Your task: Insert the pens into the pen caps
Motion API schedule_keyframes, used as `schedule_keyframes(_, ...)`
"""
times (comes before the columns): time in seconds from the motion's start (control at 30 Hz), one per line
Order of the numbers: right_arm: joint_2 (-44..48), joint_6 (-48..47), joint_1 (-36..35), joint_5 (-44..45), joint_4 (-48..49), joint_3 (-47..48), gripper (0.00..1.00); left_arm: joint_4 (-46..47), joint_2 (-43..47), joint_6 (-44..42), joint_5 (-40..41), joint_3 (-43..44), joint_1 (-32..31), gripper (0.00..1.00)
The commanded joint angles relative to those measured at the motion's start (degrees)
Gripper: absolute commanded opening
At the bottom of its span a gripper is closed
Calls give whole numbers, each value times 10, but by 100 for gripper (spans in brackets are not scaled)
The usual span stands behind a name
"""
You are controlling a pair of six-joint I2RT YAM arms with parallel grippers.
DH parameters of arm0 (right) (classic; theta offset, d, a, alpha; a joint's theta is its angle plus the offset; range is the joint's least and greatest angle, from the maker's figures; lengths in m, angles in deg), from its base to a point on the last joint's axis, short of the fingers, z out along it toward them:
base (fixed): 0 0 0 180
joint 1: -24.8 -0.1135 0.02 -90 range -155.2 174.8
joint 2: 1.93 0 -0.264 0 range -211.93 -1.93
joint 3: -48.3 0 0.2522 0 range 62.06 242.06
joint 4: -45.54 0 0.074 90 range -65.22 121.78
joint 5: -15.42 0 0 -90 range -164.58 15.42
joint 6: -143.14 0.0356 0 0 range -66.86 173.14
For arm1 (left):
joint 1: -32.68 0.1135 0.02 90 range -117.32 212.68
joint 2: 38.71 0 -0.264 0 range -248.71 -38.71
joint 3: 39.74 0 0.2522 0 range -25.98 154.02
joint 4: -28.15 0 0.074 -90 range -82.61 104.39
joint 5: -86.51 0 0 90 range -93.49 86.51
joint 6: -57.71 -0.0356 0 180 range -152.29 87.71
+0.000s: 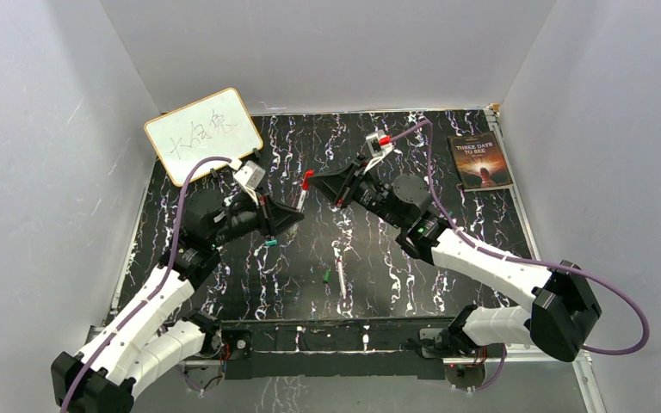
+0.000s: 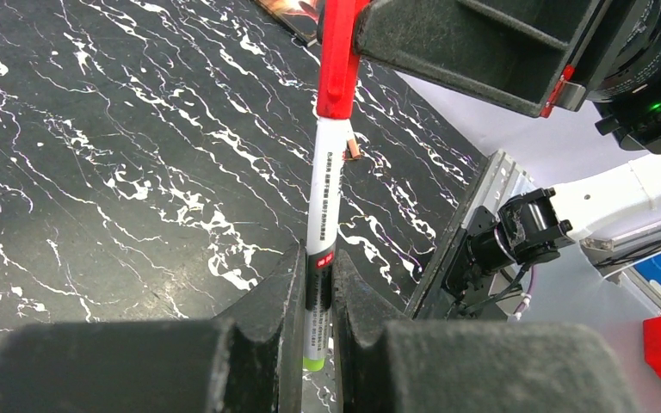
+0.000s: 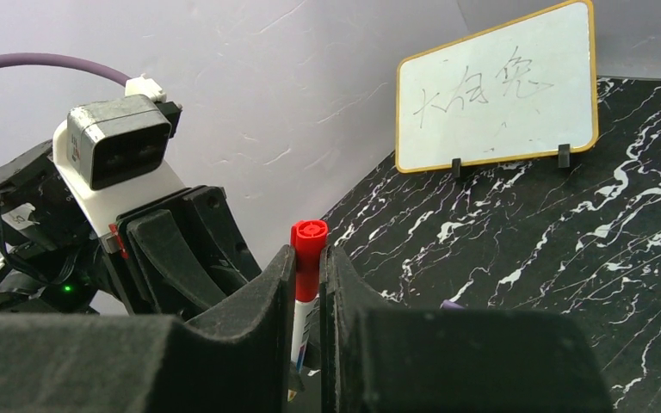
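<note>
Left gripper (image 2: pixel 318 284): clamped on the lower barrel of a white pen (image 2: pixel 323 189), which it holds in the air over mid-table.
Right gripper (image 3: pixel 308 275): pinched shut on the red cap (image 3: pixel 309 245), which sits over the pen's upper end.
Seating: cannot tell whether the cap is fully home.
Risk, off-axis push: if the arms are misaligned, the pen could lever sideways and twist out of the left jaws.
Risk, slip: the smooth barrel may slide through the grip, leaving the cap half on.
Risk, early release: the pen could drop towards the loose pen (image 1: pixel 342 280) and green cap (image 1: pixel 325 276).

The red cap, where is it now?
Top view, just above centre: the red cap is clamped in the right gripper, on the pen that the left gripper holds.
</note>
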Motion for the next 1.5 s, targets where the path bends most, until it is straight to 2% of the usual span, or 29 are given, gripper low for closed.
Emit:
schedule_keyframes(0.0,3,-37,-9,-76,-80,-18,0,78,-4,-9,57,61,7,0)
schedule_keyframes(0.77,-3,-49,-34,-100,-106,-67,0,92,-60,-32,52,137,7,0)
schedule_keyframes(0.9,14,-49,-33,-75,-106,-66,0,88,-50,-32,52,126,8,0)
schedule_keyframes(1.03,51,-53,-33,4,-113,-58,1,72,-44,-37,34,121,7,0)
schedule_keyframes(1.13,79,-76,-33,46,-134,-27,29,51,-42,-41,8,119,7,0)
schedule_keyframes(1.33,85,-101,-26,45,-162,55,43,36,-25,-27,-19,87,7,0)
schedule_keyframes(1.47,83,-100,-24,24,-160,97,56,31,8,-17,-15,59,8,0)
